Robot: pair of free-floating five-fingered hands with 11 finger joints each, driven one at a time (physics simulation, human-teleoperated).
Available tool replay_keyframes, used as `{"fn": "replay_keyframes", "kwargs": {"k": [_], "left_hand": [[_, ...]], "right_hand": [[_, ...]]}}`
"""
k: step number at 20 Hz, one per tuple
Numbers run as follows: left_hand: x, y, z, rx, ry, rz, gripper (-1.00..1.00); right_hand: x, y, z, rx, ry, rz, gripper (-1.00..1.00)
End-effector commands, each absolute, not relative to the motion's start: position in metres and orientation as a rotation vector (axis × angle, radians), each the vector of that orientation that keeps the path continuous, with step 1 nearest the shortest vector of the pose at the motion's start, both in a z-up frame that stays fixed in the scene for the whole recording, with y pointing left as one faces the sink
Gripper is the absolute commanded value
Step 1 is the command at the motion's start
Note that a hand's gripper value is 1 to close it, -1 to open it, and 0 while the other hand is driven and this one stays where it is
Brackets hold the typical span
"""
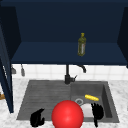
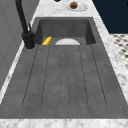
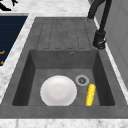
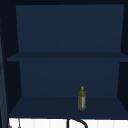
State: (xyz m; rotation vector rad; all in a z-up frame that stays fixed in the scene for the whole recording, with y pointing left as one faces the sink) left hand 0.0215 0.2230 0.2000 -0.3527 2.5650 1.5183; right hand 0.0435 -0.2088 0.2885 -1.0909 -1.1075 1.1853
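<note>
My left hand (image 1: pixel 37 119) hovers over the front left corner of the draining board, fingers relaxed and holding nothing. My right hand (image 1: pixel 97 112) hangs over the front right of the basin with its fingers spread upward, also holding nothing. A large red ball (image 1: pixel 67 115) shows between the two hands in my front view, touching neither. Inside the basin lie a white plate (image 3: pixel 58 90) and, behind it, a yellow corn cob (image 3: pixel 90 94) beside the drain (image 3: pixel 82 80). The cob (image 1: pixel 91 97) lies just behind my right hand.
A black faucet (image 1: pixel 67 75) stands behind the grey sink (image 2: pixel 65 75). An olive-green bottle (image 4: pixel 82 101) stands on the lowest shelf of the open blue wall cabinet, whose door (image 1: pixel 6 75) hangs open at the left. A small dish with a brown item (image 2: pixel 73 5) rests on the marble counter.
</note>
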Motion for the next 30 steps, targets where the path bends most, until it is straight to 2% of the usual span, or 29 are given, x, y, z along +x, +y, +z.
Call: {"fn": "replay_keyframes", "kwargs": {"k": [1,23,30], "left_hand": [[0.022,0.223,0.2,-0.353,2.565,1.518,0.0],[0.022,0.223,0.2,-0.357,2.566,1.515,0.0],[0.022,0.223,0.2,-0.357,2.566,1.515,0.0]], "right_hand": [[0.072,-0.199,0.289,-1.045,-1.061,1.21,-1.0],[0.234,-0.205,0.295,-0.908,-0.948,1.276,-1.0],[0.292,-0.209,0.271,-0.898,-0.935,1.284,-1.0]]}}
